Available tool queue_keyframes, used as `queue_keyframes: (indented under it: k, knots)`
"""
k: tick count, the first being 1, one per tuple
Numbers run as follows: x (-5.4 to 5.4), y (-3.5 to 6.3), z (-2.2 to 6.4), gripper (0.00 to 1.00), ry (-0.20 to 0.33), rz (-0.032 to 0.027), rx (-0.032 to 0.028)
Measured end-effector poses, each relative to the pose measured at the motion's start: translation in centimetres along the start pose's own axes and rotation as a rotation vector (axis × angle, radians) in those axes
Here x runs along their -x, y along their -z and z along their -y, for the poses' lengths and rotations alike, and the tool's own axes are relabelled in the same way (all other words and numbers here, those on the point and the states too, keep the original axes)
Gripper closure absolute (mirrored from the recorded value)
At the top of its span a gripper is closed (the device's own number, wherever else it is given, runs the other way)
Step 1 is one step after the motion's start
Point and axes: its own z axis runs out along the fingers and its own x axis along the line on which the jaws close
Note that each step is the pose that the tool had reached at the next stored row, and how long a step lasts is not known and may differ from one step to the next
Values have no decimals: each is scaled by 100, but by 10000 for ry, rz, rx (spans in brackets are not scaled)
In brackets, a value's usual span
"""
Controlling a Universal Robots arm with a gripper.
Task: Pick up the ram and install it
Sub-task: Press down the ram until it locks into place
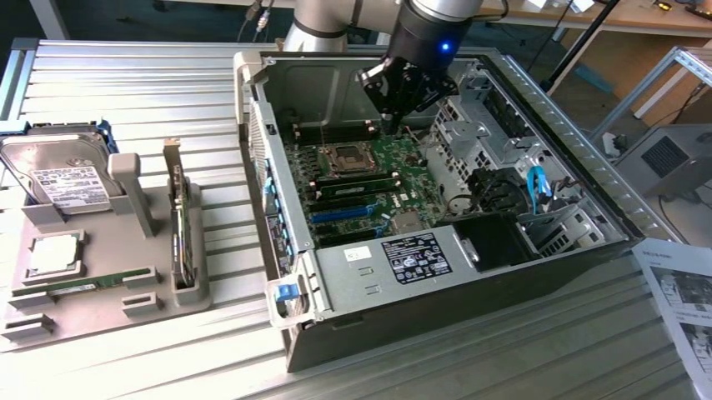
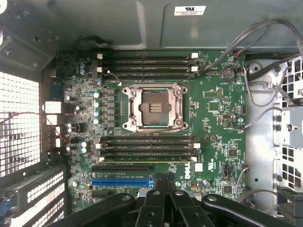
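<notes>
Black gripper (image 1: 392, 125) on a silver-grey arm (image 1: 323, 18).
Rounded grey arm housing, smooth and glossy, meeting a dark wrist section (image 1: 428, 33) with one small blue light glowing on its face. Below that, an angular matte-black gripper body of linked bars tapering to narrow tips. Seen from the wrist view: black curved linkage arms (image 2: 102, 205) with round pivot pins and small holes, and flat black fingers (image 2: 152, 208) pressed close side by side.
</notes>
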Motion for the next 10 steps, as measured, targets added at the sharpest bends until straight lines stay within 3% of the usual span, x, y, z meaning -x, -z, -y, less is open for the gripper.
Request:
queue_keyframes:
  k: [5, 10]
  knots:
    - [-4, -7, 1, 89, -5, -107, -2]
    - [-4, -8, 0, 89, -5, -110, 0]
